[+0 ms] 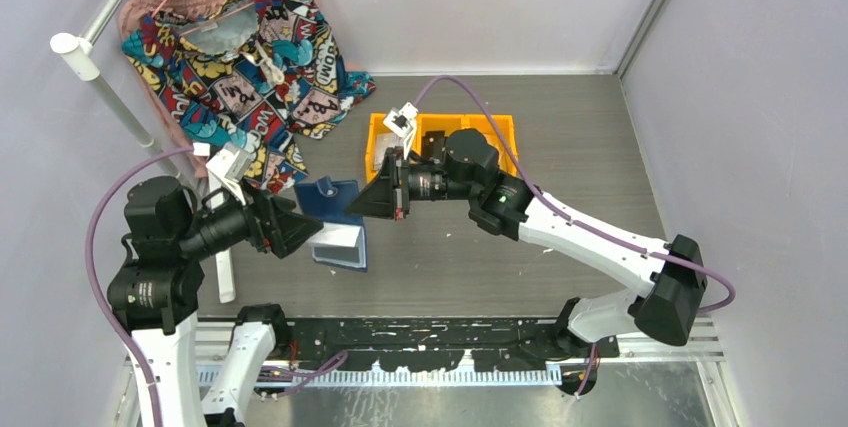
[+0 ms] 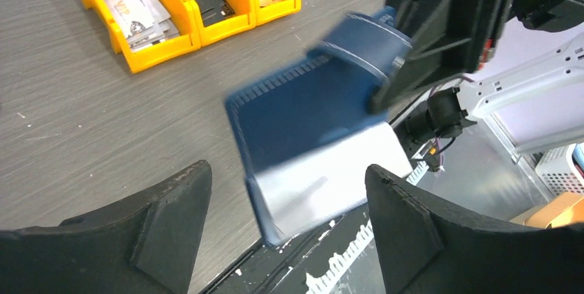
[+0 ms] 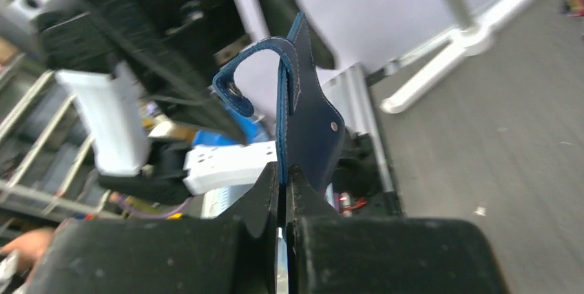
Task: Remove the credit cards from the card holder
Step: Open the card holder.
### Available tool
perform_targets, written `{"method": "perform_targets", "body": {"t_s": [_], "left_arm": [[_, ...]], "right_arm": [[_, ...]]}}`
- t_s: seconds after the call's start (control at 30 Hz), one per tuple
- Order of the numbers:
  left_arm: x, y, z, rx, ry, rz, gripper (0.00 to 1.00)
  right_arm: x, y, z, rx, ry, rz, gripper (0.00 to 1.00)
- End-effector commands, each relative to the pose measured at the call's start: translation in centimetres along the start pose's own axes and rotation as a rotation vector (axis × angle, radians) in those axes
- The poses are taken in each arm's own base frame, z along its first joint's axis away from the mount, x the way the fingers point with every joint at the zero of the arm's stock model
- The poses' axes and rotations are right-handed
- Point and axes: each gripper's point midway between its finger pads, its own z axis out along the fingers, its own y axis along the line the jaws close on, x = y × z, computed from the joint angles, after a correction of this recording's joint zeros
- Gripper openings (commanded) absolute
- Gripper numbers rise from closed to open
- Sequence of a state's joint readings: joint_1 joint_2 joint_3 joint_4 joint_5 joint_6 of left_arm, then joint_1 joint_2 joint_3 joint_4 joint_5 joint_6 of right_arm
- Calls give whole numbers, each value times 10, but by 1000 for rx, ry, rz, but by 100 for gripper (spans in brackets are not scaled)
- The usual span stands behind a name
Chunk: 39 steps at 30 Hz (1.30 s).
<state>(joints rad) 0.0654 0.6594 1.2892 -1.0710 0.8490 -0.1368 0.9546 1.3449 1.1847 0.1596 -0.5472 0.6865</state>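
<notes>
Your right gripper is clamped shut on one edge of the holder. It holds the holder unfolded and, by the look of it, lifted off the table, between the two arms.

Your left gripper is released, its jaws spread wide with nothing in them. The holder's free end lies right in the gap between them.

From the left wrist view, the holder's long axis runs on a slant. It goes from the pinched navy end at upper right down to the free end at lower left, so the free end points at your left gripper. That makes the left arm the one to take over the holder.

A pale panel covers the free half. Blur keeps me from saying whether it is a card face or the lining, and no cards show plainly.

The next move turns on bringing the left fingers in along that slant, so they close across the pale end and not the navy fold. Coming in square to the table would likely catch the whole flap.
</notes>
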Motion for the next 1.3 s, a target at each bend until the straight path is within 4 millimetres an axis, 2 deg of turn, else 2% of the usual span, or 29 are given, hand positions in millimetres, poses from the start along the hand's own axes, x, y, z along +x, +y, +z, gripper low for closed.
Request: {"method": "perform_targets", "body": {"t_s": [0.0, 0.1, 0.2, 0.3, 0.33, 0.4, 0.43, 0.53, 0.57, 0.6, 0.67, 0.7, 0.73, 0.83, 1.03, 1.27], "left_arm": [[-7, -8, 2, 74, -20, 88, 80], [-8, -19, 1, 130, -23, 80, 77], [-7, -39, -3, 244, -8, 36, 74], [-10, -53, -4, 332, 5, -30, 63], [-12, -56, -5, 352, 2, -37, 58], [-15, -59, -5, 369, -5, -54, 42], [-17, -59, -5, 361, -15, -55, 30], [-22, -55, -4, 319, -41, -77, 9], [-25, -51, -2, 290, -55, -97, 3], [-28, -47, -1, 259, -69, -117, 0], [-34, -41, 1, 213, -96, -154, 0], [-37, -38, 2, 197, -105, -178, 0], [-39, -36, 3, 180, -113, -206, 0], [-46, -29, 7, 142, -131, -288, 0], [-58, -30, 9, 148, -148, -415, 0], [-63, -32, 9, 154, -158, -480, 0]], "right_arm": [[-12, 74, -13, -309, 37, 17, 1], [-14, 86, -15, -362, 62, 20, 1], [-14, 88, -13, -378, 75, 24, 1], [-14, 89, -9, -388, 91, 37, 1], [-15, 88, -8, -386, 92, 39, 1], [-16, 87, -6, -382, 90, 40, 1], [-16, 86, -6, -380, 87, 42, 1], [-18, 85, -4, -373, 77, 53, 2], [-18, 84, -4, -369, 74, 57, 9], [-17, 83, -4, -366, 74, 61, 25], [-14, 82, -5, -365, 75, 68, 40], [-12, 80, -7, -363, 71, 72, 54], [-10, 80, -8, -364, 67, 80, 62], [-6, 81, -16, -382, 32, 105, 73], [7, 72, -24, -355, -3, 136, 74], [10, 63, -21, -318, -32, 134, 63]]}}
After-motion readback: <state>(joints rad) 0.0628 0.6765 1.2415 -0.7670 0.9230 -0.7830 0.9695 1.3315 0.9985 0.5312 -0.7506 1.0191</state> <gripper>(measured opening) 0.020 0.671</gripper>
